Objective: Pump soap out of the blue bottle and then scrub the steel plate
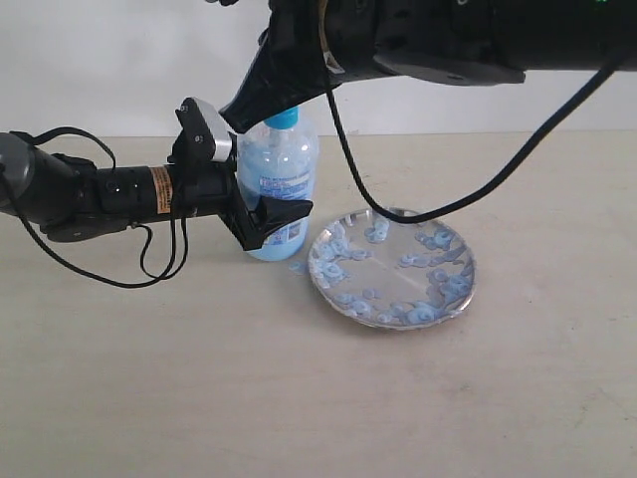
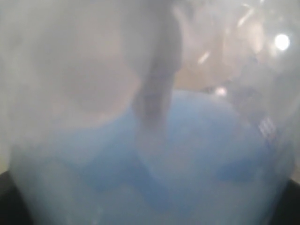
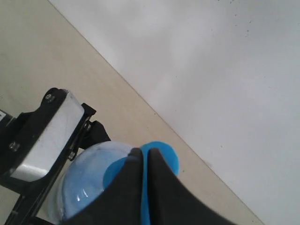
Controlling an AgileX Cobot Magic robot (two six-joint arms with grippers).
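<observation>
The blue bottle (image 1: pixel 279 164) stands upright on the table, just left of the steel plate (image 1: pixel 393 324). My left gripper (image 1: pixel 274 224) reaches in from the left and holds the bottle's lower body. In the left wrist view the bottle (image 2: pixel 150 164) fills the frame as a blur, with pale blue soap (image 2: pixel 197 140) inside. My right gripper (image 3: pixel 144 152) is shut, its tips resting on top of the blue pump head (image 3: pixel 164 152). In the exterior view the right gripper (image 1: pixel 249 108) comes down from above onto the pump head (image 1: pixel 286 118). Pale blue soap blobs (image 1: pixel 438 289) dot the plate.
A black cable (image 1: pixel 398 214) from the right arm hangs down to the plate's far rim. The left arm (image 1: pixel 90 194) lies low over the table at the left. A white wall (image 3: pixel 211 70) stands behind the table.
</observation>
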